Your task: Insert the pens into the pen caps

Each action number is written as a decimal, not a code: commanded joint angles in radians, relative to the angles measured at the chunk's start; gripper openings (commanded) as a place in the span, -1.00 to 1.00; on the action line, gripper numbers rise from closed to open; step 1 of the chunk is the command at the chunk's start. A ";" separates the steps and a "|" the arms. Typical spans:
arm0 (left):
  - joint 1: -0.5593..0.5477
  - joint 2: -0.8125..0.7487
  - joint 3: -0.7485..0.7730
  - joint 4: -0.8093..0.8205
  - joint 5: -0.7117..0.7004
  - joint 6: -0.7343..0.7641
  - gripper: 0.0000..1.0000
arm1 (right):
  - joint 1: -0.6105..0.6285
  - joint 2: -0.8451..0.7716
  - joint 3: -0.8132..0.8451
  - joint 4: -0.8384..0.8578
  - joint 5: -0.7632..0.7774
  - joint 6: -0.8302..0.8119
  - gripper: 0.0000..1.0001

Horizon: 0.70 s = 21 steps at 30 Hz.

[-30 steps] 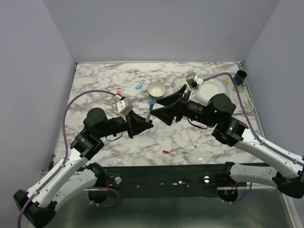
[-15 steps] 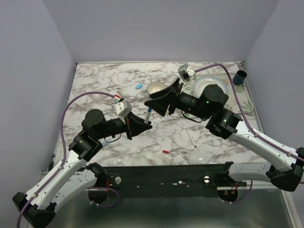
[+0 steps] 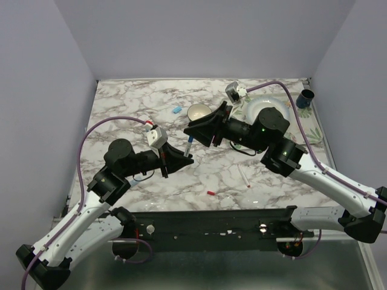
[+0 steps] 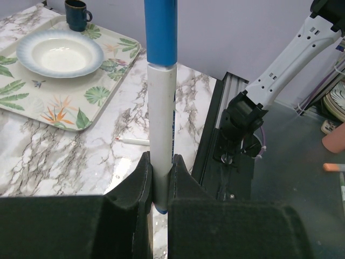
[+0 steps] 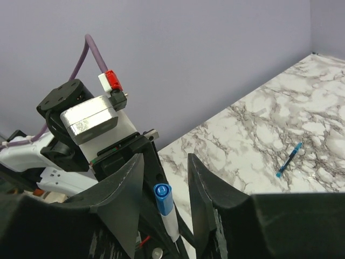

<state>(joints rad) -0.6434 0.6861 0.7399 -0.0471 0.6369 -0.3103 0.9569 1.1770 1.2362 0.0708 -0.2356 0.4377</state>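
Note:
A white-barrelled pen (image 4: pixel 161 113) stands upright with a blue pen cap (image 4: pixel 160 29) on its top end. My left gripper (image 4: pixel 160 172) is shut on the lower barrel. In the top view this pen (image 3: pixel 190 145) sticks out of the left gripper (image 3: pixel 188 158) towards my right gripper (image 3: pixel 195 128). In the right wrist view the right gripper (image 5: pixel 165 157) is open, one jaw on each side of the capped end (image 5: pixel 163 194), with a gap on both sides. A second pen (image 3: pixel 243 176) and a red cap (image 3: pixel 210 193) lie on the marble table (image 3: pixel 133 96).
A small blue piece (image 3: pixel 176 110) lies at the back left of a white bowl (image 3: pixel 198 112). A leaf-patterned tray (image 4: pixel 91 100) carries a shallow dish (image 4: pixel 59 51) and a dark blue cup (image 4: pixel 77 13). The table's near edge borders a dark rail (image 3: pixel 211 223).
My right gripper has swung left and closer, bringing its jaws around the pen's capped end, and the jaws have narrowed. The left gripper still holds the pen, shifted slightly.

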 commanded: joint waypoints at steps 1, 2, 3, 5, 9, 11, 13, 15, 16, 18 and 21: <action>0.002 -0.005 -0.005 0.003 0.012 0.008 -1.00 | 0.009 0.004 -0.023 0.030 -0.028 0.016 -0.08; 0.002 -0.005 -0.007 0.001 0.012 0.008 -1.00 | 0.008 0.006 -0.024 0.034 -0.028 0.016 -0.07; 0.002 -0.007 -0.007 0.001 0.010 0.008 -1.00 | 0.009 0.004 -0.027 0.035 -0.030 0.019 -0.06; 0.004 -0.002 -0.005 0.000 0.012 0.007 -1.00 | 0.009 0.006 -0.030 0.037 -0.031 0.022 -0.05; 0.002 0.000 -0.004 0.000 0.014 0.005 -1.00 | 0.009 0.006 -0.033 0.038 -0.039 0.024 -0.07; 0.002 0.000 -0.004 0.000 0.012 0.005 -1.00 | 0.008 0.004 -0.041 0.044 -0.034 0.024 -0.17; 0.002 0.000 -0.004 0.000 0.014 0.005 -1.00 | 0.009 0.000 -0.047 0.050 -0.037 0.022 -0.40; 0.002 0.001 -0.004 0.001 0.014 0.004 -1.00 | 0.008 -0.002 -0.057 0.060 -0.047 0.021 -0.67; 0.002 -0.002 -0.002 0.000 0.012 -0.001 -1.00 | 0.009 -0.002 -0.061 0.061 -0.057 0.021 -0.74; 0.002 0.001 -0.001 0.006 0.010 -0.013 -1.00 | 0.008 -0.004 -0.081 0.061 -0.068 0.016 -0.84; 0.002 0.036 0.027 -0.022 0.015 -0.024 -1.00 | 0.008 -0.019 -0.130 0.047 -0.056 0.007 -0.90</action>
<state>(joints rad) -0.6434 0.6910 0.7391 -0.0597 0.6392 -0.3187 0.9562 1.1748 1.1744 0.1310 -0.2592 0.4591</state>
